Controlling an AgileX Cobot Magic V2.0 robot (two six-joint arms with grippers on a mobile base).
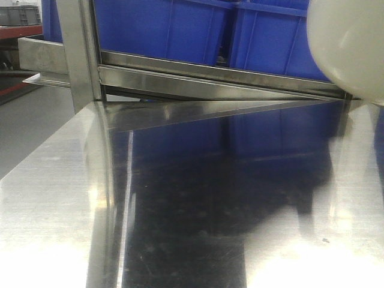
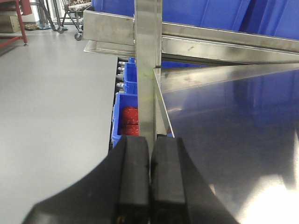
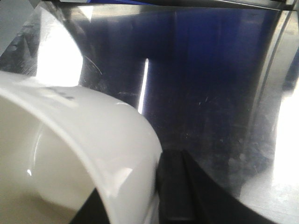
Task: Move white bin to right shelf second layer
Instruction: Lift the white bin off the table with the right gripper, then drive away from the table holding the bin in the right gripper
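We logged: right gripper (image 3: 140, 205) clamped on white bin (image 3: 93, 140) wall | left gripper (image 2: 149, 186) fingers pressed together, empty.

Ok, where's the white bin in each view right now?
Front view: white bin fills the upper right corner, in front of the blue crates.
Left wrist: not in it; only the shut left gripper and a shelf post.
Right wrist: lower left, its wall clamped by the right gripper.
Shared landmark: the mirror-like steel tabletop.
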